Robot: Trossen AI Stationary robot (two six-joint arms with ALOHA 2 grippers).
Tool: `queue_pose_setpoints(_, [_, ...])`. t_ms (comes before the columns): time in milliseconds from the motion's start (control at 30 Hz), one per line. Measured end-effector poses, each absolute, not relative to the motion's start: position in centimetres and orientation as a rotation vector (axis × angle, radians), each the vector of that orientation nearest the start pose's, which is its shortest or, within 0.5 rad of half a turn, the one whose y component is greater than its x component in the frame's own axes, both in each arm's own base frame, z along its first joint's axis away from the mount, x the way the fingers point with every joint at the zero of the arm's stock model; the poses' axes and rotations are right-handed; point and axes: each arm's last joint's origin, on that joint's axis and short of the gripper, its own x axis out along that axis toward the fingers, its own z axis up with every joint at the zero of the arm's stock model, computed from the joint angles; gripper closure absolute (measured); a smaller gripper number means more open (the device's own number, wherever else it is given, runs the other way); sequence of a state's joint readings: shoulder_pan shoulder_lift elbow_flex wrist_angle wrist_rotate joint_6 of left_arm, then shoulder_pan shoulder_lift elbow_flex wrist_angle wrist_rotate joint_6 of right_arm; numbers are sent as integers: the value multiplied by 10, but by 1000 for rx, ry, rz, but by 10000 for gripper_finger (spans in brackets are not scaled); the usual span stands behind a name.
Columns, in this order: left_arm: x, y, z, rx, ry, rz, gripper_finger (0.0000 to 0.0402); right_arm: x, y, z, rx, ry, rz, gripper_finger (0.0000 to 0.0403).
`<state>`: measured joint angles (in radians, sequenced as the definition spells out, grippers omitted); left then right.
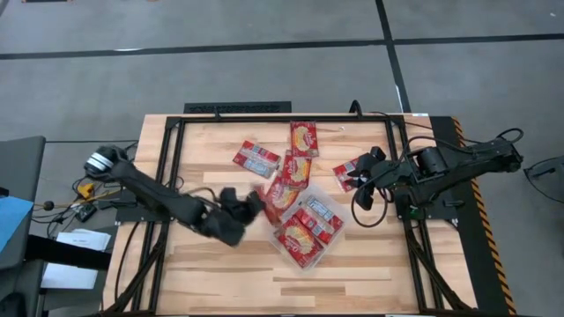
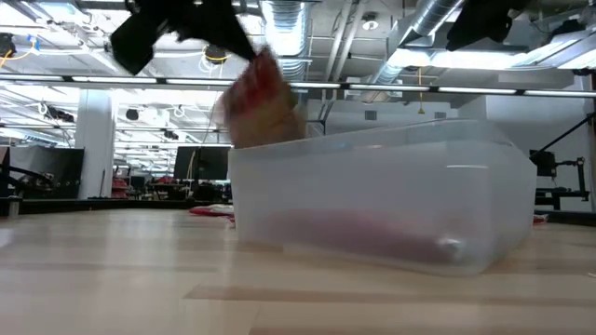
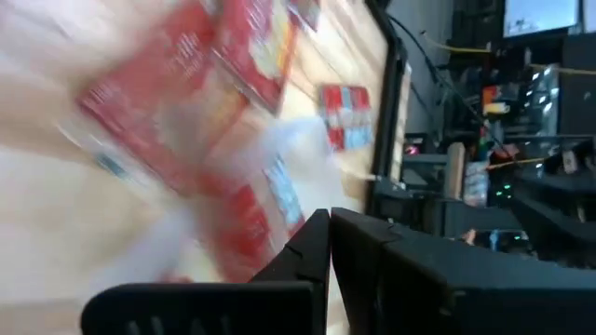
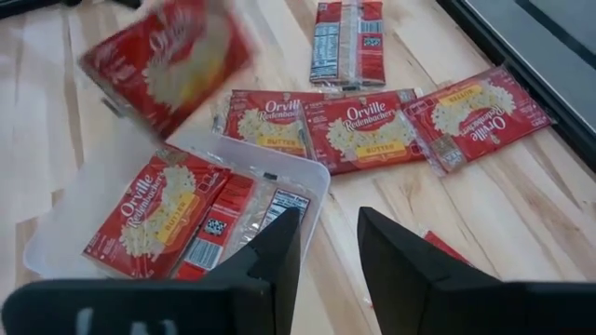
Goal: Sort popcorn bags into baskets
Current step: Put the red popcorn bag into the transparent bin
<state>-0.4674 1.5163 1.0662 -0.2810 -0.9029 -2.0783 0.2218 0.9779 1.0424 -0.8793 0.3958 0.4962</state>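
My left gripper (image 1: 253, 205) is shut on a red popcorn bag (image 4: 168, 60), which hangs in the air at the near-left corner of the clear basket (image 1: 339, 231). The basket holds two bags (image 4: 154, 219) (image 4: 237, 219) lying flat. Several more bags lie flat on the wood behind it (image 4: 363, 130) (image 4: 475, 112) (image 4: 349, 37). My right gripper (image 4: 328, 242) hovers only partly open at the table's right, over another bag (image 1: 351, 171), with only bare wood showing between its fingers. My left gripper pinches the popcorn bag by its upper end (image 2: 250, 58) between its two shut fingers, coming from the table's left and slanting down. The bag hangs tilted below the fingers, clear of the table and beside the basket's wall (image 2: 279, 149). Blur hides the exact spot of the pinch.
A black metal frame (image 1: 176, 132) runs around the wooden work area. Cables lie along both sides by the arm bases. Bare wood spreads near the front edge (image 1: 264, 282) and at the left.
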Motion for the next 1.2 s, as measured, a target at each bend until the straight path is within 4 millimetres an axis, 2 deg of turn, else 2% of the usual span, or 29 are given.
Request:
queue_pose_setpoints(167, [330, -150, 253, -1490, -63, 770, 401, 176, 28, 329, 198, 717, -340, 270])
queue_pose_setpoints(233, [334, -154, 252, -1470, -51, 815, 401, 176, 28, 329, 190, 719, -337, 267])
queue_pose_setpoints(400, [326, -154, 255, -1338, 38, 900, 401, 176, 30, 329, 122, 736, -290, 258])
queue_pose_setpoints(600, [310, -152, 294, -1072, 309, 722, 385, 179, 35, 329, 72, 738, -227, 232])
queue_pose_setpoints(733, [304, -147, 307, -963, 522, 557, 326, 183, 38, 328, 53, 736, -213, 195])
queue_pose_setpoints(900, [296, -140, 296, -874, 829, 493, 220, 194, 41, 320, 57, 776, -206, 148])
queue_pose_setpoints(967, [288, -133, 287, -882, 963, 577, 178, 201, 43, 315, 66, 798, -213, 138])
queue_pose_setpoints(1033, [273, -125, 278, -853, 1066, 747, 142, 210, 45, 310, 73, 805, -217, 133])
queue_pose_setpoints(1100, [259, -119, 278, -810, 1099, 861, 117, 216, 47, 304, 68, 827, -222, 132])
queue_pose_setpoints(1200, [239, -111, 280, -761, 1121, 938, 95, 228, 50, 297, 82, 825, -227, 131])
